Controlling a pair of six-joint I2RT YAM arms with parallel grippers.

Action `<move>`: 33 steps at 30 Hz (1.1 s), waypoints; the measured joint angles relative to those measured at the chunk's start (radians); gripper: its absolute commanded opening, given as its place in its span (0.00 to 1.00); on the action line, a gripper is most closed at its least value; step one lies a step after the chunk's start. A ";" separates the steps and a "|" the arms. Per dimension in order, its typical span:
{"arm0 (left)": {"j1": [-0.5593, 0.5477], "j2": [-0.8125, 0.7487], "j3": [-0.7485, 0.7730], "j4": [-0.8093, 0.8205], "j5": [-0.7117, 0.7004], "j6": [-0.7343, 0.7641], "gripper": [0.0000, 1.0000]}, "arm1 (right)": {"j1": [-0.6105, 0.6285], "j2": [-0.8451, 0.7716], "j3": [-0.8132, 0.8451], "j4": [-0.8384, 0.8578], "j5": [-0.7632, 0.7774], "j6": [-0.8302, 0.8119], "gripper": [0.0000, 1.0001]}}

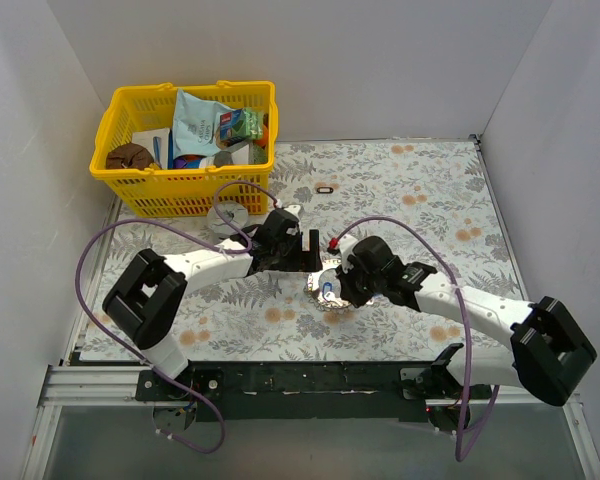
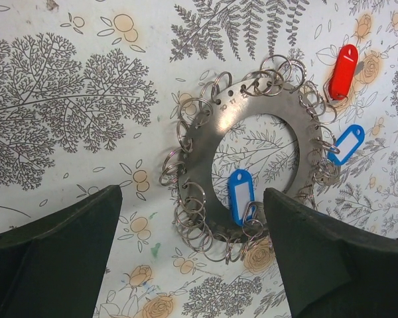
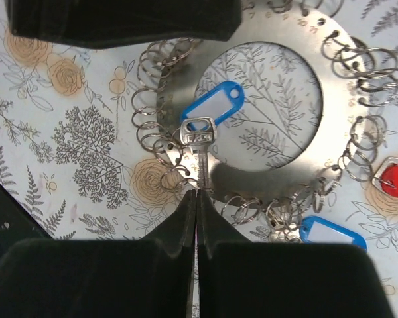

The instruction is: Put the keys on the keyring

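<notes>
Right gripper (image 3: 196, 196) pressed together on the blade of a silver key (image 3: 198, 142), head against a blue tag (image 3: 212, 106) over the keyring (image 3: 252, 185), flat on the table (image 3: 73, 132). Left gripper (image 2: 192, 218) spread wide above.

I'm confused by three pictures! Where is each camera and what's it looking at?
Top external: above and behind, facing down at the table; both arms show.
Left wrist: faces down at the keyring; open left gripper shows.
Right wrist: faces down too; right gripper pinches a key.
Both wrist views share the keyring.
</notes>
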 measured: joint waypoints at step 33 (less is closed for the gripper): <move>0.000 0.027 -0.003 0.005 0.028 -0.015 0.88 | 0.062 0.136 0.103 -0.125 0.365 0.039 0.01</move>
